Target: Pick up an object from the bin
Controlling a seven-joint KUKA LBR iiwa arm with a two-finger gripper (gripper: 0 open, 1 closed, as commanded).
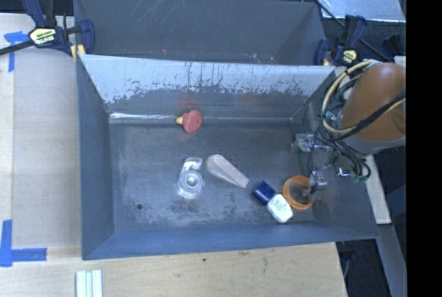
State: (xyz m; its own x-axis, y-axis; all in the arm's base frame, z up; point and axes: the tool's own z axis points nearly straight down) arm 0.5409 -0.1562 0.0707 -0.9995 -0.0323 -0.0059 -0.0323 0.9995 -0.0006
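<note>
1. At the right wall of the bin, the arm leans in from the right. Its orange-brown wrist cover and looped cables sit above the rim.
2. The tool hangs low over the bin floor in the near right corner, pointing down.
3. Whether the tool is apart or together cannot be told.
4. Its tip is at the right edge of a small orange cup; contact is unclear.
5. A white block touches the cup's near left side, with a blue block just beside it.
6. A beige wedge and a clear plastic piece lie mid-floor.
7. A red ball rests well apart by the far wall.
</note>
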